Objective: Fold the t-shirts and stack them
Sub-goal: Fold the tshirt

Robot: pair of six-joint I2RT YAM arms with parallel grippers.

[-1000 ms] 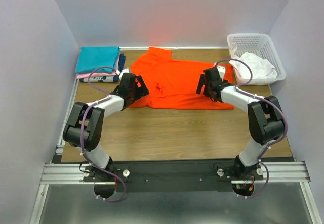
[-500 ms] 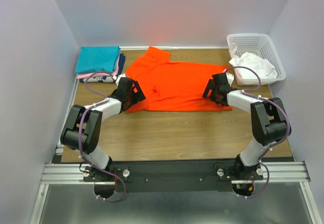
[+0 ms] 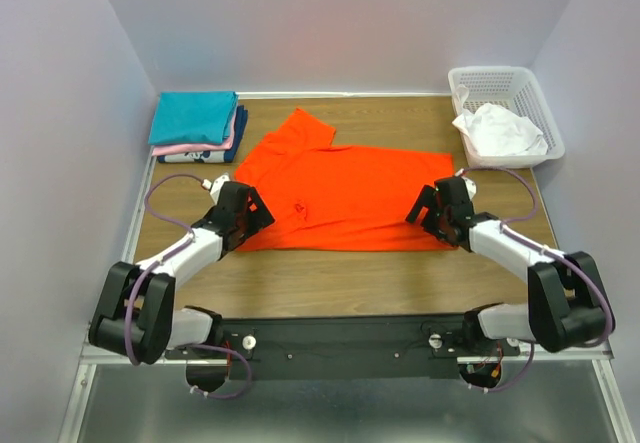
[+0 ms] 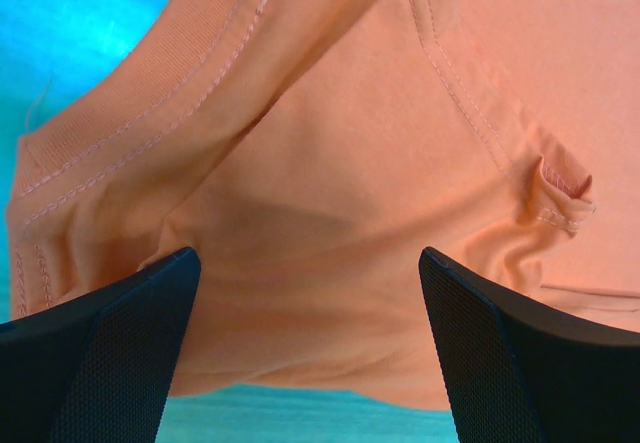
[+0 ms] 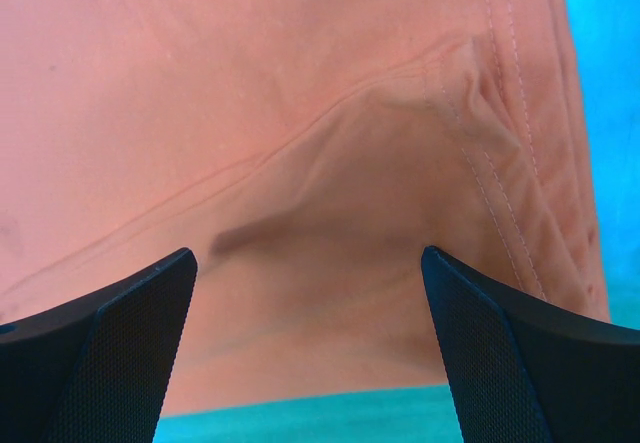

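Showing basket [image 3: 500, 85] + tee stack [image 3: 193, 121]: top cam only.

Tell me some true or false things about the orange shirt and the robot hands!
1. The orange shirt lies spread out on the table. True.
2. The white basket sits by the left arm. False: it is in the far right corner, with white cloth in it.
3. A teal shirt tops the folded stack. True.
4. The left hand is on the white cloth. False: it is at the orange shirt's left end; the right hand is at its right end.
5. Both hands have their fingers apart. True.
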